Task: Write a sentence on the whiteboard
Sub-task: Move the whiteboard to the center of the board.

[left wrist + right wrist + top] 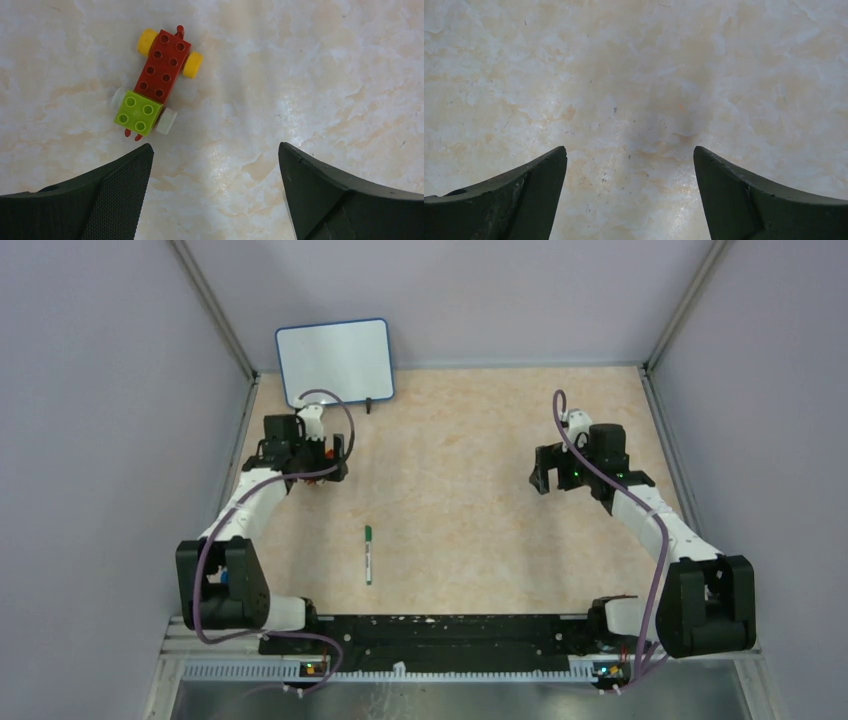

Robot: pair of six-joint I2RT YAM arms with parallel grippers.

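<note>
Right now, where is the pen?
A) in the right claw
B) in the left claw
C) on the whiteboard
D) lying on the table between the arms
D: the pen lies on the table between the arms; the left gripper and right gripper are open and empty.

Blue rims the white whiteboard (333, 360); beige marbling covers the table (470, 440).

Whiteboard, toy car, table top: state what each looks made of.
Whiteboard: smooth white writing face, probably a coated sheet, in a thin blue rim that looks like plastic. Toy car: glossy moulded plastic, judging by the studded red and green bricks and the yellow and white wheels. Table top: marbled beige surface with a soft sheen; stone or printed laminate, cannot tell.
</note>
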